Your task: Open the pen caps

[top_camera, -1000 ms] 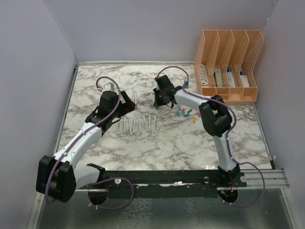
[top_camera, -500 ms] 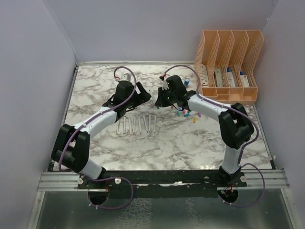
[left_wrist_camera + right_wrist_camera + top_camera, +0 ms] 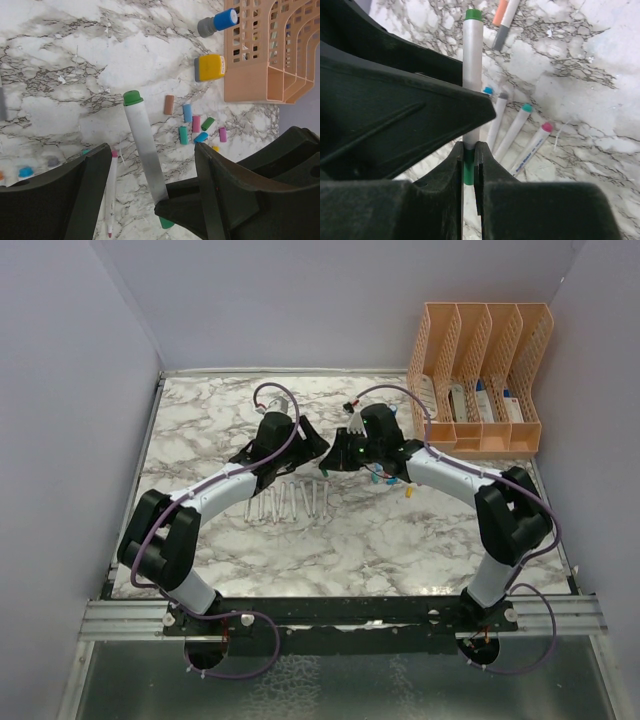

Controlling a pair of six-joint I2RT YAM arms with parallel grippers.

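You are at the hand-over step for one pen [image 3: 145, 150]. Your right fingers [image 3: 451, 172] are pressed together on its near, green-tipped end and hold it in the air above the worktop [image 3: 400, 540], just at 12 o'clock of the row of pens [image 3: 290, 502] lying flat. The green cap [image 3: 133, 97] sits on the near end of the barrel, not yet off.

Your left fingers [image 3: 95, 180] stand spread, one on either side of the barrel and clear of it, so they grip nothing.

My judgement is that your next move is to close the left fingers on the barrel, then open the right fingers to let go of the pen. A crooked grip may twist the pen out of the thin pinch.

The loose caps [image 3: 196, 125], pink, teal, blue and green, lie in a small cluster at 3 o'clock of the held pen, toward the orange organiser [image 3: 480, 370] at 1 o'clock.

One of the lying pens, the pink-tipped pen [image 3: 532, 145], carries dark print, but it is too small for you to read. No brand shows elsewhere.
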